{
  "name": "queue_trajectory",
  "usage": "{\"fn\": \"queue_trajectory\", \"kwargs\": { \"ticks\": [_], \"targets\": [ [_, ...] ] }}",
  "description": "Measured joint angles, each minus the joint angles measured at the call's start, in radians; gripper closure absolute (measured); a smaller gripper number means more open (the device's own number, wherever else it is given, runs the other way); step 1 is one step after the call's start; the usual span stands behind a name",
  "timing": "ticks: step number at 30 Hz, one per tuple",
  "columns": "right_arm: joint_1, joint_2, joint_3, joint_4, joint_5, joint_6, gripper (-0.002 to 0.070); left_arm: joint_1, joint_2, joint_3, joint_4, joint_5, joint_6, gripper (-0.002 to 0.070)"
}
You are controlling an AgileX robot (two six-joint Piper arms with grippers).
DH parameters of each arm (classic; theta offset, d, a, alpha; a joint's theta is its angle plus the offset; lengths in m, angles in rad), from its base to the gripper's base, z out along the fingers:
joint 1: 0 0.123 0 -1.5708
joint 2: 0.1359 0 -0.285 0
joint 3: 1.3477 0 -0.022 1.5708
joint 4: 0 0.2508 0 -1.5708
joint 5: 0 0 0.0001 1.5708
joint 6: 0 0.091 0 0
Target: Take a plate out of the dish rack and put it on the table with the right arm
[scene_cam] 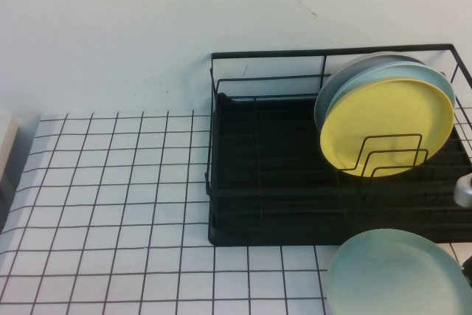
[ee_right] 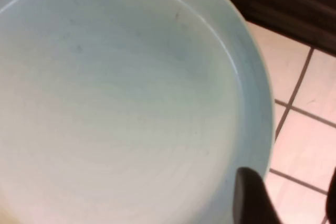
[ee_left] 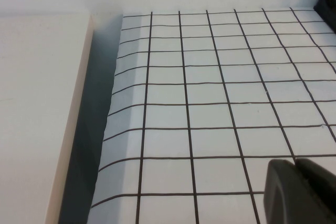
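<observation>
So the table (scene_cam: 110,204) is a white surface with a thin black grid, and the black wire dish rack (scene_cam: 295,182) takes up its far right part, up against the pale wall. Using the rack as the landmark: leaning upright in its right end there's a yellow plate (scene_cam: 387,127) propped behind some wire loops, with a pale blue plate (scene_cam: 435,77) and a greyish plate (scene_cam: 346,71) stacked right behind it. The mint-green plate (scene_cam: 398,274) is out of the rack, lying flat on the table just in front of the rack's near right corner. The right gripper (ee_right: 286,198) sits right at that plate's rim, fingers apart with table showing between them, not holding anything. The left gripper (ee_left: 299,190) is well off to the rack's left, low over bare grid; can't tell how its fingers stand.
</observation>
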Motion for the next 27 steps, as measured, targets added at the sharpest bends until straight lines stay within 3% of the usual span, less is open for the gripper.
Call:
{"fn": "queue_trajectory", "kwargs": {
  "ticks": [7,10,15,19,27],
  "targets": [
    [0.000,-0.049,-0.009,-0.008,0.029,0.013,0.0360,0.000,0.000,0.000,0.000,0.000,0.000,0.0678],
    [0.000,-0.126,-0.038,-0.045,0.074,0.014,0.0428,0.000,0.000,0.000,0.000,0.000,0.000,0.0678],
    [0.000,-0.320,-0.091,-0.146,0.152,0.019,0.0629,0.000,0.000,0.000,0.000,0.000,0.000,0.0678],
    [0.000,-0.520,-0.096,-0.193,0.172,0.019,0.0669,0.000,0.000,0.000,0.000,0.000,0.000,0.0678],
    [0.000,-0.855,0.038,-0.310,0.137,0.085,0.0678,0.000,0.000,0.000,0.000,0.000,0.000,0.0678]
  ]
}}
